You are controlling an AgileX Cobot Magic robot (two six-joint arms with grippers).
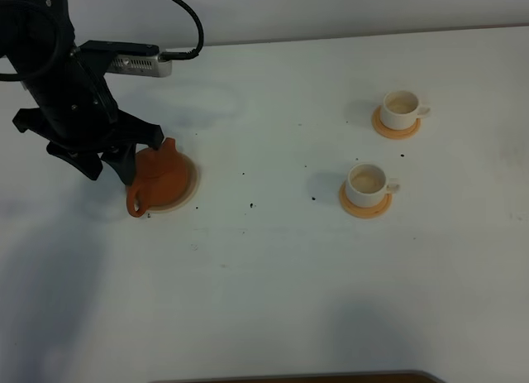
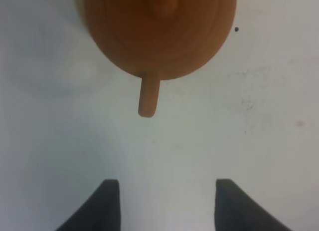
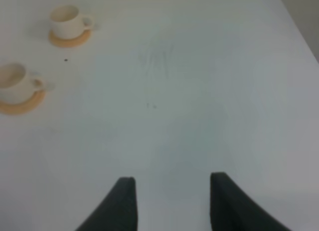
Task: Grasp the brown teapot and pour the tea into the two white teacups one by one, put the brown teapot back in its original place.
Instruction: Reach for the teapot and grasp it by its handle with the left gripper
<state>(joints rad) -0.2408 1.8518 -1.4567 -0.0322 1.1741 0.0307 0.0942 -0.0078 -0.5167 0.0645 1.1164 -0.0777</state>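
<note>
The brown teapot stands upright on its pale beige saucer, the original place, at the left of the table. My left gripper hovers just beside and above it, open, touching nothing. In the left wrist view the teapot shows its narrow handle pointing toward the open gripper, a clear gap apart. The two white teacups, far and near, sit on orange coasters at the right. My right gripper is open and empty, with the two cups far off.
Small dark specks dot the white table between the teapot and the cups. A dark edge runs along the front of the table. The right arm does not show in the high view.
</note>
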